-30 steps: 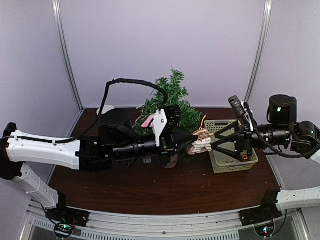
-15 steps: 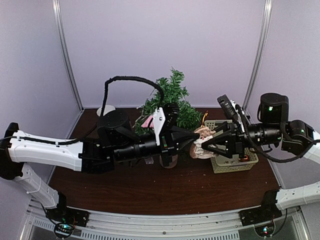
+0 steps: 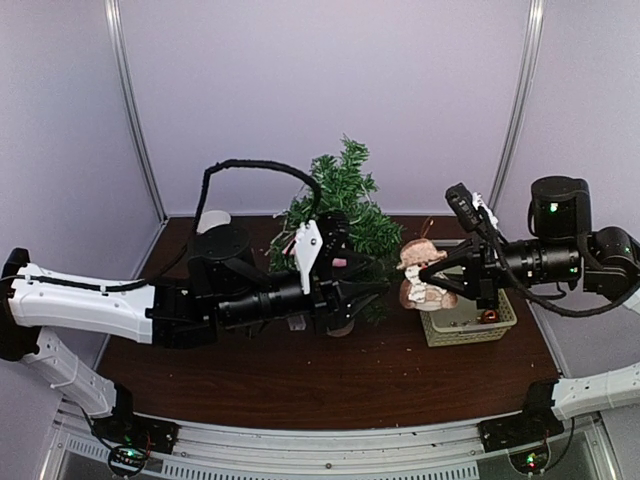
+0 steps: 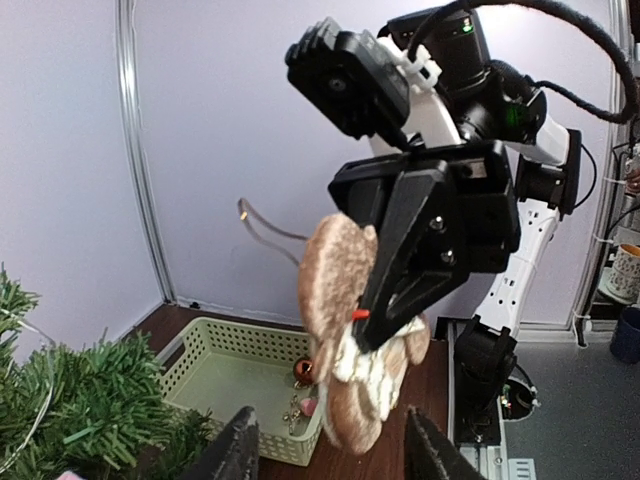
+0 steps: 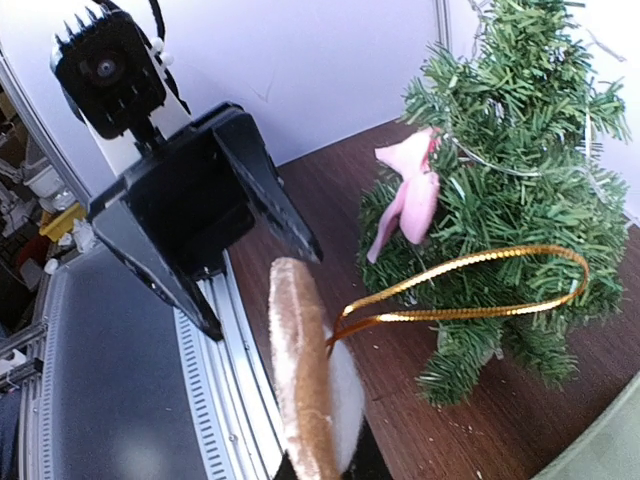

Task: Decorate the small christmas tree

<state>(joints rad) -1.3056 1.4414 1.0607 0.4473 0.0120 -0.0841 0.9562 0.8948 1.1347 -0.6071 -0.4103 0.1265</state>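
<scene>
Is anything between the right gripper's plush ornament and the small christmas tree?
Nothing visible. The plush ornament in the right gripper faces the small christmas tree directly; the open left gripper stands just beside that path.

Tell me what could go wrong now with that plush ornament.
The right gripper pinches the plush ornament in mid-air near the basket; it could slip and drop. Its gold loop looks floppy, so it may miss or snag a branch of the small christmas tree. The open left gripper sits close, risking a bump.
</scene>
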